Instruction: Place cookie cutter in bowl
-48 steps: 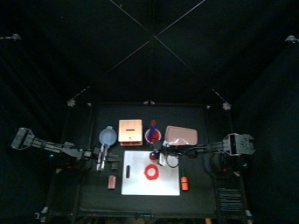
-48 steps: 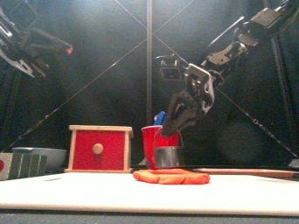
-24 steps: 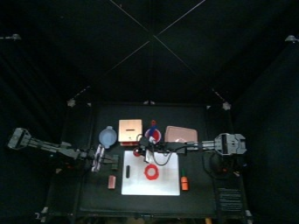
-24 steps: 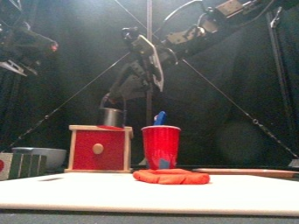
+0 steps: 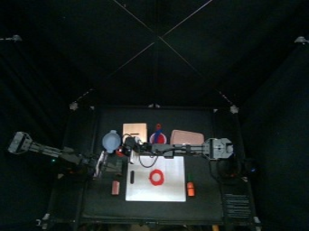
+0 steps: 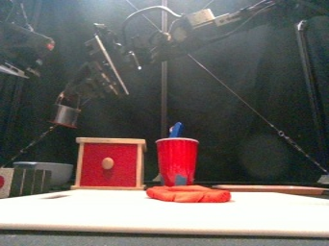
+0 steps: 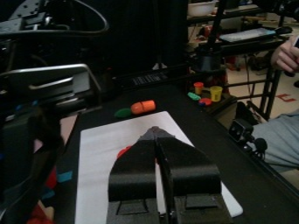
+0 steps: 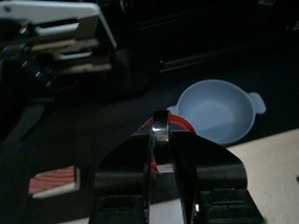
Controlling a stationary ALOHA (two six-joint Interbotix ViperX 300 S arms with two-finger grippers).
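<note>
Reaching across the table (image 5: 179, 171), R gripper (image 8: 163, 131) hangs above the bowl (image 8: 216, 109) w/ fingers (image 8: 155, 129) pinched narrow on the cookie cutter (image 6: 65, 115), a small metal ring held up in the air left of the red box (image 6: 110, 162). L gripper (image 7: 156, 134) hovers left of the white mat (image 7: 105, 149), fingers closed together, empty.

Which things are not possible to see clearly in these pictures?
Cookie cutter outline: right wrist view, fingers cover all but its rim.
Whether it hangs over the bowl: top view, both too small.
Coloured pieces beyond the white mat: left wrist view, blurred.
</note>
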